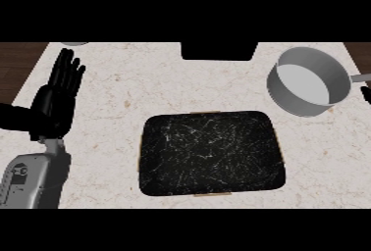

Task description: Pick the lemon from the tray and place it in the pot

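Worktop [145, 83]: pale stone, carrying a black tray [210, 153] and a grey pot [308, 81].
Lemon: not showing anywhere — tray looking bare.
Left hand [54, 100]: resting, fingers straight.
Right hand: just in view at the far right edge.

Pale speckled stone on the counter [181, 83], smooth and matt. Black marble look on the tray [210, 154] at centre, white veins, slight sheen, thin wood-coloured edge. Grey metal on the pot [308, 83] at upper right, smooth and dull. Dark wood grain at upper left corner.
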